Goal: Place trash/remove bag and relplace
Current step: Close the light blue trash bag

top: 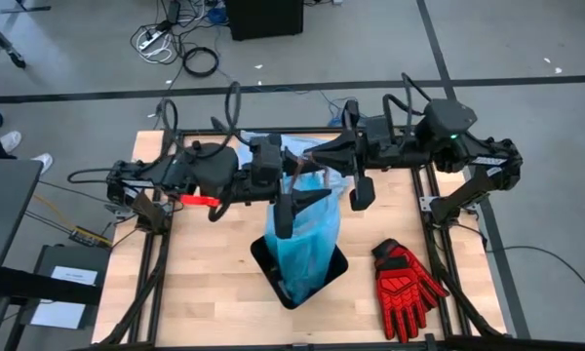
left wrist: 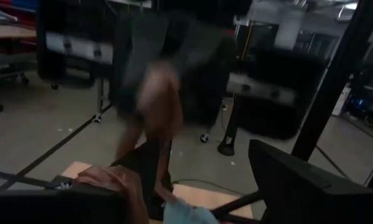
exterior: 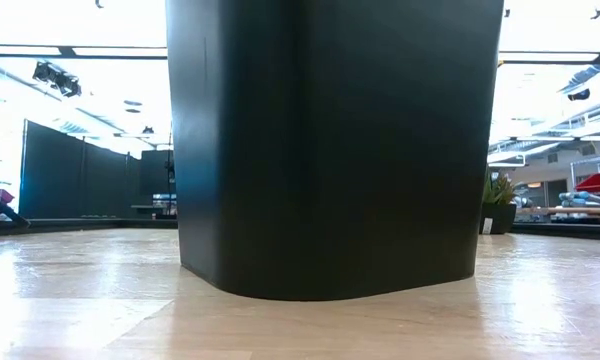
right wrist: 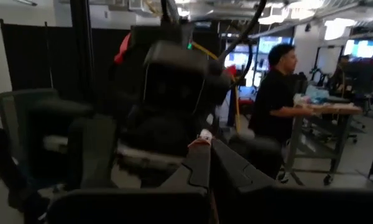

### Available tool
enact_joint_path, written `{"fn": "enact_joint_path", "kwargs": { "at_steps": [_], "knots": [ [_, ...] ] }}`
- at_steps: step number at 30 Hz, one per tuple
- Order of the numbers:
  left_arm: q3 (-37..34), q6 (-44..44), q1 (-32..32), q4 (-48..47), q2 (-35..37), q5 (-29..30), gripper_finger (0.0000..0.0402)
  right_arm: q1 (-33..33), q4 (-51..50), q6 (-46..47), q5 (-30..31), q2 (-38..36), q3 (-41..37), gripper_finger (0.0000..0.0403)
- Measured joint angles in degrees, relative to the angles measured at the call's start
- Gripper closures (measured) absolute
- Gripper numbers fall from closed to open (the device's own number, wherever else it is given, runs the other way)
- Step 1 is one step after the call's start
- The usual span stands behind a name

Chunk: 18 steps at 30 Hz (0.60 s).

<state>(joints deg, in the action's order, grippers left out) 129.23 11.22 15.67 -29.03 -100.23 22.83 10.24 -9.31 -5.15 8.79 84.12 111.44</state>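
Note:
A black bin stands upright on the wooden table's middle. The cyan-blue bag rises out of it in a tall bunched column. A brownish-pink band runs from the bag's top. My left gripper reaches in from the left and is open, one finger on either side of the bag's top. My right gripper comes from the right above the bag and is shut. The trash is hidden. My right gripper pinches a small pale and red bit between its two fingertips. It comes in about level from the table's right. The band hangs below it down to the bag's top. The bag's lower part stays in the bin.
A red and black glove lies on the table's near right. Paler blue plastic lies behind the arms at the far edge. A small plant stands at the far right. A person stands in the room beyond.

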Motion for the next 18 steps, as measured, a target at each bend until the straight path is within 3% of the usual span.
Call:
{"fn": "enact_joint_path", "kwargs": {
  "at_steps": [7,15,18],
  "knots": [
    [-0.02,-1.00,1.92,0.41,-0.02,1.50,0.0150,0.00,-0.98,-2.05,2.10,-2.95,0.04,0.0403],
    [-0.02,-3.56,1.08,0.39,-0.02,12.94,0.0149,1.28,-4.99,-2.03,1.67,-2.70,0.04,0.0403],
    [-0.02,-4.70,0.26,1.40,-0.02,12.07,0.0138,1.76,-5.71,-2.05,1.45,-2.70,0.04,0.0403]
  ]
}}
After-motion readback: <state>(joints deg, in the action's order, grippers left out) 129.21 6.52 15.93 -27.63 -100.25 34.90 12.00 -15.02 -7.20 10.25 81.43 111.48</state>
